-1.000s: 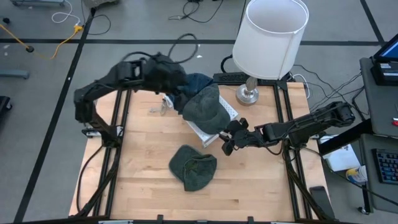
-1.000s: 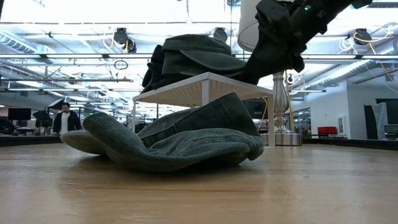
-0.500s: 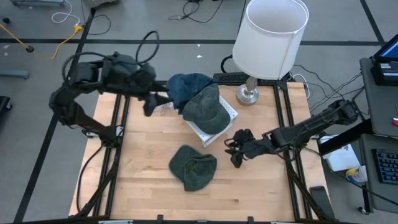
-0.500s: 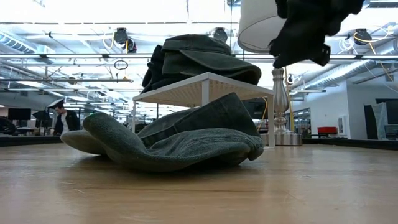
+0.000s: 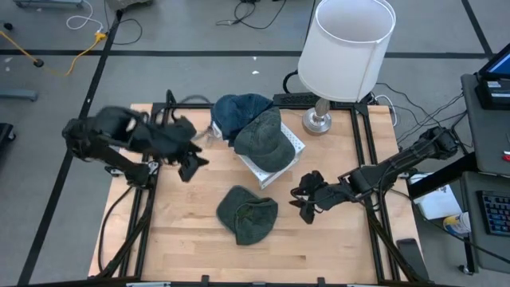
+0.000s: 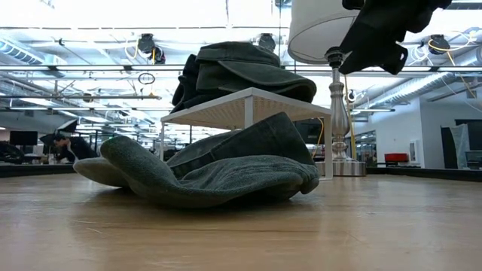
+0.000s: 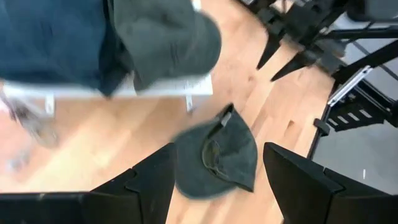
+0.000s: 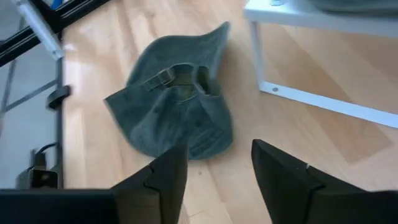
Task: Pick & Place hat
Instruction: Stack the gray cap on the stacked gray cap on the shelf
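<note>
A grey-green cap lies upside down on the wood table, its strap and buckle showing. On a small white stand rest a blue hat and a second grey-green hat. My left gripper hovers open left of the stand. My right gripper is open too, right of the loose cap and in front of the stand; it shows high up in the low view.
A lamp with a white shade stands on its metal base at the far right corner. Black frame rails run along both table sides. Bare wood lies near the front edge. A person is far off in the room.
My left gripper has drawn back from the hats on the stand, swinging toward the table's left and then nearer, uncovering the blue hat. My right gripper has moved away from the stand toward the near edge and slightly right. The hats have stayed put.
</note>
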Robot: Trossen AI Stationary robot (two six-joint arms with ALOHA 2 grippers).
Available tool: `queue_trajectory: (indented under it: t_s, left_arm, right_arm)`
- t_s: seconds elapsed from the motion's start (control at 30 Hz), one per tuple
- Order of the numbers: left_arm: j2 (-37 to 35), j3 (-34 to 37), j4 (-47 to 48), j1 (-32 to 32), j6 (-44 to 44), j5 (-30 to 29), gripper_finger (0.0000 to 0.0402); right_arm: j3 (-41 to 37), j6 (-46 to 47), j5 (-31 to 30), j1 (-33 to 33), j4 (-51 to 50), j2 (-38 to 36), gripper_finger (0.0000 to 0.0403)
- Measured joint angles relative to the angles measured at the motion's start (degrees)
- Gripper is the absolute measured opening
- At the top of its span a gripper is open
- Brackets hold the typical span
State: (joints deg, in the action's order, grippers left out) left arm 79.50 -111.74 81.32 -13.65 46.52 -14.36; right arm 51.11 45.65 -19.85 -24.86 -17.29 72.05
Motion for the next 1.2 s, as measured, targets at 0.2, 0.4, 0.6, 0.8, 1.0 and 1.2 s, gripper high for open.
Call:
queue_trajectory:
  t_s: [0.2,0.4,0.6,0.8,1.0,1.2]
  left_arm:
    - [0.0,9.79,-3.53,-7.37,19.17,-2.21,0.0243]
    - [-0.02,21.83,-12.47,-13.83,40.27,-5.22,0.0243]
    - [0.0,35.36,-22.9,-17.68,61.2,-7.22,0.0243]
    - [0.0,47.83,-34.77,-19.58,72.88,-7.43,0.0243]
    - [0.0,58.93,-51.23,-20.83,79.25,-8.25,0.0243]
    - [0.0,66.16,-64.81,-22.01,82.05,-7.99,0.0243]
  right_arm:
    - [0.0,0.57,0.31,0.02,2.3,0.0,0.0232]
    - [0.0,-2.22,0.47,0.42,2.65,0.0,0.0267]
    - [0.0,-8.31,0.65,0.42,2.64,0.0,0.0268]
    - [0.0,-10.36,0.67,0.44,2.61,0.0,0.0263]
    - [0.0,-10.36,0.71,0.42,2.59,0.0,0.0264]
    - [0.0,-10.36,2.88,0.42,2.51,0.0,0.026]
